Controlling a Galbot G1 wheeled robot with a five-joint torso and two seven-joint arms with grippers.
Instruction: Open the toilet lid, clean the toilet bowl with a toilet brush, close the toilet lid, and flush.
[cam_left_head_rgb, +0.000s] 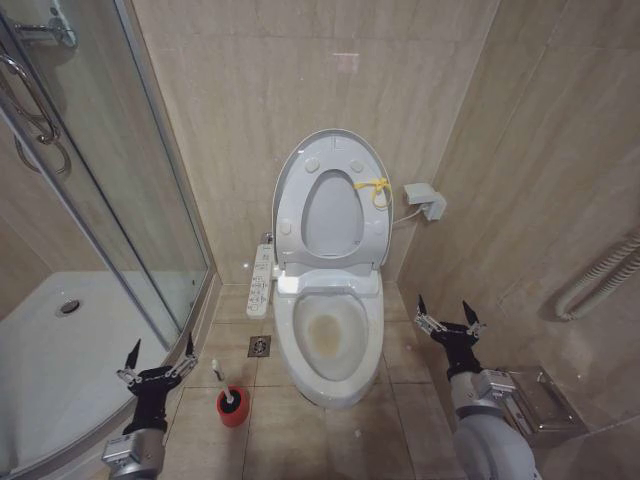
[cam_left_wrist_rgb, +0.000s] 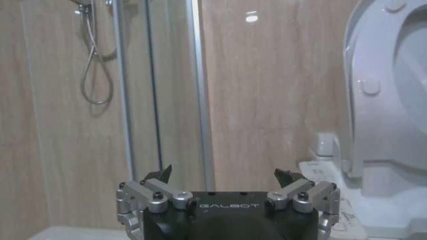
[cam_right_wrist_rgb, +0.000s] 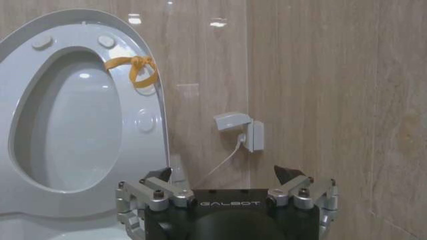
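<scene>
Beside the toilet bowl (cam_left_head_rgb: 330, 340), the toilet brush (cam_left_head_rgb: 222, 385) in its red holder (cam_left_head_rgb: 232, 408) looks light and stiff, best pinched at its thin handle by the wide-open left pincer (cam_left_head_rgb: 158, 360); the right pincer (cam_left_head_rgb: 448, 318) also gapes wide.

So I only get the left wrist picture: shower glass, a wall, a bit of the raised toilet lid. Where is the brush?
Observer: The toilet brush stands in a red cup holder on the floor, between the shower and the toilet bowl.
Operator: Is either gripper holding it?
Observer: No. The left gripper hangs open beside the holder, apart from it; the right gripper is open on the bowl's other side.
Operator: Is the bowl clean?
Observer: Its bottom shows a yellowish stain, and the toilet lid and seat are both up against the wall.
</scene>
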